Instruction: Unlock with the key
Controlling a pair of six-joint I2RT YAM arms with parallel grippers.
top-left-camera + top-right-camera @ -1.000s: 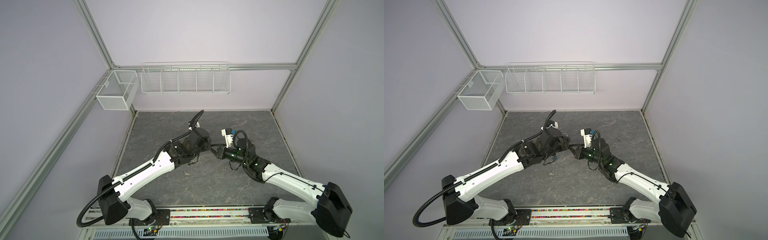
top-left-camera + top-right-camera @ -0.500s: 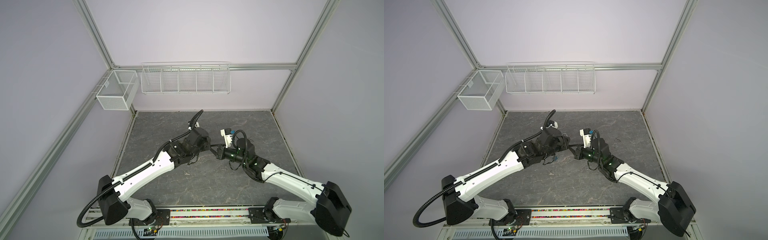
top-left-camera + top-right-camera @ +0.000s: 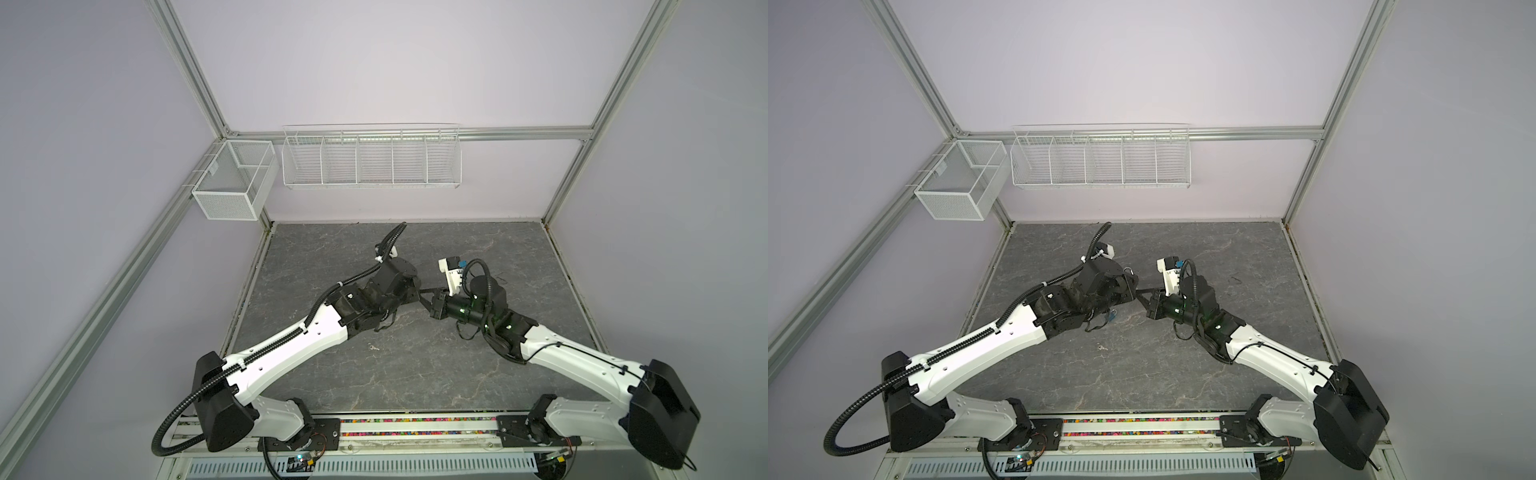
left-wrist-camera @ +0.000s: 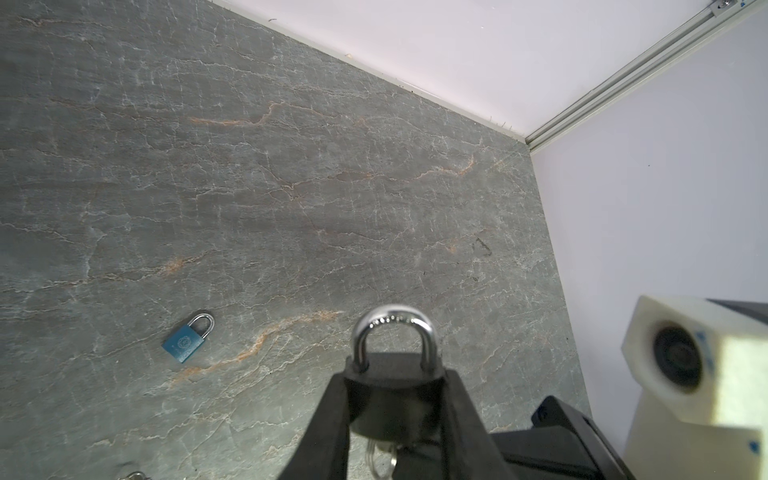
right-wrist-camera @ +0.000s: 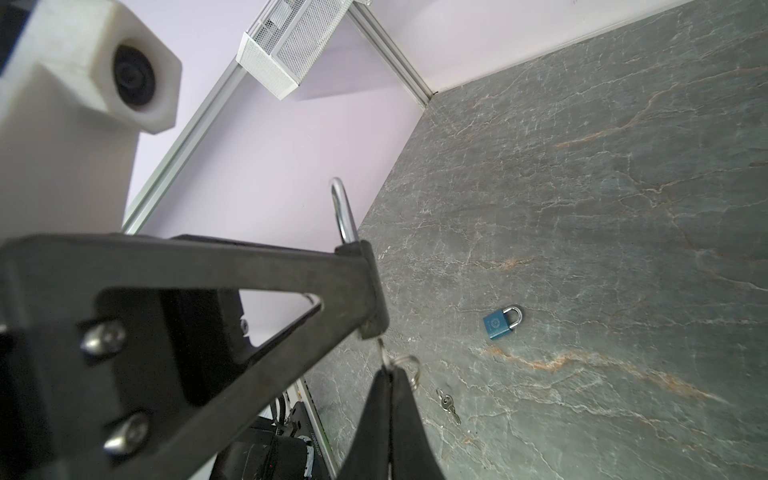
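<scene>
Two claws are seen tip to tip in mid-air: the black padlock (image 4: 394, 388) is clamped in the left claw (image 4: 397, 372), its underside offered to the key (image 5: 382, 351) pinched in the shut right claw (image 5: 388, 376). Beyond, a blue padlock (image 5: 501, 323) is seen lying on the tabletop (image 5: 582, 208).

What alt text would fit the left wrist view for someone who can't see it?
The left gripper clamps a black padlock, silver shackle pointing away from the camera, with a key ring at its base. A blue padlock lies flat on the grey stone table.
</scene>
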